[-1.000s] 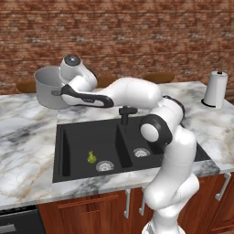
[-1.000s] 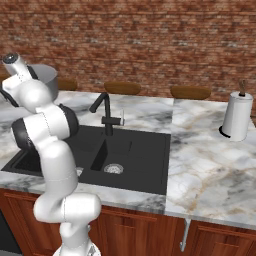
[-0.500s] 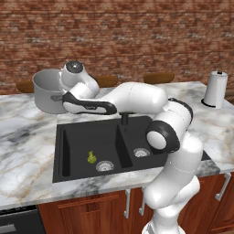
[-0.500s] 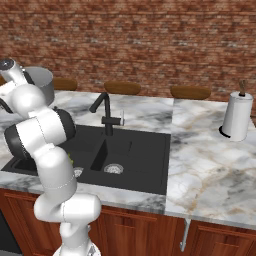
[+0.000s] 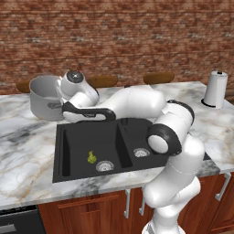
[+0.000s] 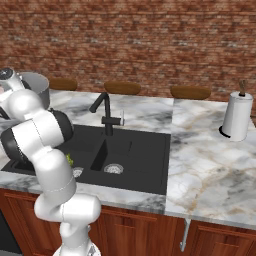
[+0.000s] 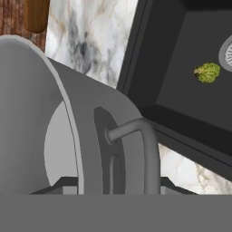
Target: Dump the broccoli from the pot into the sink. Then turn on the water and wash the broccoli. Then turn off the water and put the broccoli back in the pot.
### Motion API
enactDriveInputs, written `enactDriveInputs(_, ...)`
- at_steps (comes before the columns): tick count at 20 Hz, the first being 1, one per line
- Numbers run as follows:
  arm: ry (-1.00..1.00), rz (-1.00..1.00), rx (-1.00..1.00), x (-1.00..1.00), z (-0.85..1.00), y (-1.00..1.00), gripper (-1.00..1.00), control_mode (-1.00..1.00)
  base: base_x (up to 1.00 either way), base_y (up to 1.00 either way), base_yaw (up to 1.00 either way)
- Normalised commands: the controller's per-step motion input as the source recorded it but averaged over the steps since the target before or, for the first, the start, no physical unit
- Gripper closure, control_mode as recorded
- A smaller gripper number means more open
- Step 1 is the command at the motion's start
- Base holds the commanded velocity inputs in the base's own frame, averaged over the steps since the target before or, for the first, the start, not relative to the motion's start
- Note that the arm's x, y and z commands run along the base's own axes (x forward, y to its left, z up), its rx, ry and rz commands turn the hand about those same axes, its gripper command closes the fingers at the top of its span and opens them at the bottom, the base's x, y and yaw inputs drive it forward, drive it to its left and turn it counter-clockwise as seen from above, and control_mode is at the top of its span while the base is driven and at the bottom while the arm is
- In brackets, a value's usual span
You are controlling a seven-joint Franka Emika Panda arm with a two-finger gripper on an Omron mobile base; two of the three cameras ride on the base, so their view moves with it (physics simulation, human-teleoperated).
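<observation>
I'm at the pot (image 5: pixel 45 97), jaws clamped on its right wall just by the loop handle (image 7: pixel 138 145). The pot is held upright above the marble counter (image 5: pixel 27 141), just beyond the sink's (image 5: pixel 73 137) far left corner. The broccoli (image 5: pixel 91 157) lies down in the left basin beside the silver drain (image 5: pixel 104 165), well apart from my gripper (image 5: pixel 61 106).

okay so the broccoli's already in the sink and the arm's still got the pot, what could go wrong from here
1. The hand appears to grip the pot by its rim near one loop handle, so the pot could tip or slip as it is set down near the counter's back.
2. The broccoli lies right beside the drain of the sink; running water might push it onto the drain.
3. It is tiny, so picking it up later may be difficult.
</observation>
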Motion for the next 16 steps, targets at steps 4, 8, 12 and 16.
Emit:
enactDriveInputs(4,0.00,0.00,0.00,-0.24,-0.12,0.28,1.00,-1.00,0.00,0.00,0.00)
enactDriveInputs(8,0.00,0.00,0.00,-0.31,-0.10,0.33,1.00,-1.00,0.00,0.00,0.00)
enactDriveInputs(12,0.00,0.00,0.00,-0.34,-0.10,0.34,1.00,-1.00,0.00,0.00,0.00)
enactDriveInputs(16,0.00,0.00,0.00,-0.32,-0.14,0.39,1.00,-1.00,0.00,0.00,0.00)
